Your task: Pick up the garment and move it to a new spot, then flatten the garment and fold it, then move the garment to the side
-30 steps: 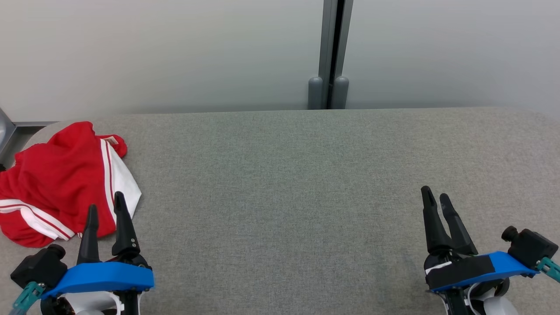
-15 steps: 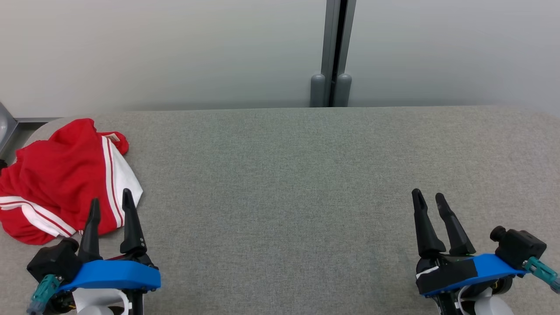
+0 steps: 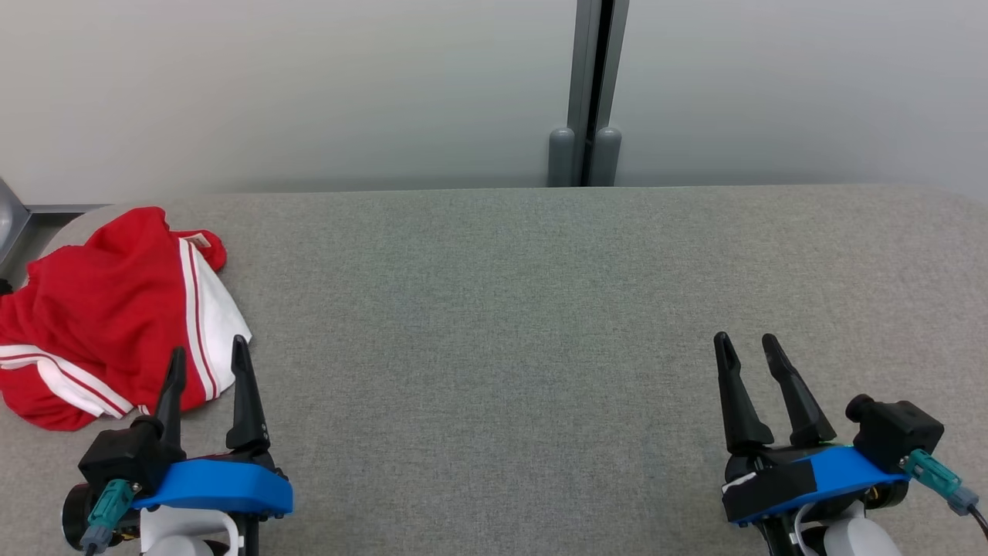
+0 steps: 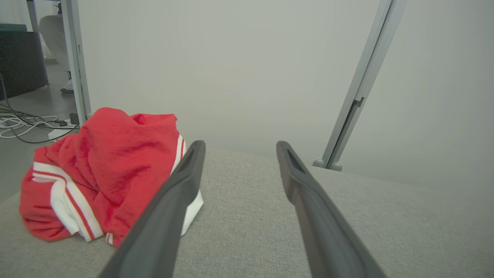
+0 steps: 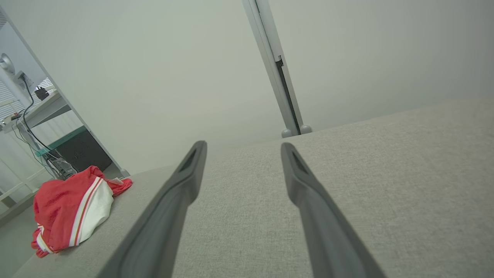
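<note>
While the head view puts the crumpled red and white garment (image 3: pixel 108 309) at the tabletop's (image 3: pixel 494 309) left end, the left wrist view adds cables (image 4: pixel 23 123) on the floor beyond it. Fingers spread, the left claw (image 3: pixel 209 347) hovers just beside the garment; the right claw (image 3: pixel 746 340), equally spread and empty, sits well apart.

Table (image 3: pixel 502 309) open right of garment (image 3: pixel 100 309); wall (image 3: pixel 309 93) behind.

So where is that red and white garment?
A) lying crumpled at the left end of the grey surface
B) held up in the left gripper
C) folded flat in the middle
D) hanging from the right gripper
A: the garment lies bunched at the left end of the grey surface; the left gripper and right gripper are open, holding nothing.
</note>
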{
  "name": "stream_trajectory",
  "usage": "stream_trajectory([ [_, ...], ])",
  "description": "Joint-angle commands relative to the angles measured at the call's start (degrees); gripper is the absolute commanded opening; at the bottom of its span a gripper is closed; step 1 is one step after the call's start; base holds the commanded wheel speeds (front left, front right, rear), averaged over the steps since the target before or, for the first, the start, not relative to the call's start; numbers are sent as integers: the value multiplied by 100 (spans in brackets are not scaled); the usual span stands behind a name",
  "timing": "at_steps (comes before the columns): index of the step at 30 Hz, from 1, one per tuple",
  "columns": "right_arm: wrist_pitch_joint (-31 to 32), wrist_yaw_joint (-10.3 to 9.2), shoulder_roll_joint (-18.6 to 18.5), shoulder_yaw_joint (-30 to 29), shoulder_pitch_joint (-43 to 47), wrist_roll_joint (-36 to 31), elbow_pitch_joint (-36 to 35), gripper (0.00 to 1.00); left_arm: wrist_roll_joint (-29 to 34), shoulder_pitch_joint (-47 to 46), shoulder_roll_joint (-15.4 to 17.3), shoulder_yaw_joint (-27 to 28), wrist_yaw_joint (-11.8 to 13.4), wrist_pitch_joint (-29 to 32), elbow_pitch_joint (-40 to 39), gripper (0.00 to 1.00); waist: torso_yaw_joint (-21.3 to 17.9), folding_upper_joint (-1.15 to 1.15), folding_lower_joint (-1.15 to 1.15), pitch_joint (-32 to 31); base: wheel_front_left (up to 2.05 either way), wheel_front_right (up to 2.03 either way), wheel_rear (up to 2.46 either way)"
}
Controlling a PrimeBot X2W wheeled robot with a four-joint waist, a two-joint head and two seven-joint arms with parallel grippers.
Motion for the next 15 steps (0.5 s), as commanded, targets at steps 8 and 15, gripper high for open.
stream_trajectory([
  [8,-135,12,-42,7,-135,-488,117,100,454,-102,55,-45,53,-130,48,100,-17,0,0,9,0,0,0],
  [15,-201,13,-43,31,-146,-798,205,100,764,-109,70,-59,92,-198,118,100,-11,0,0,7,0,0,0],
])
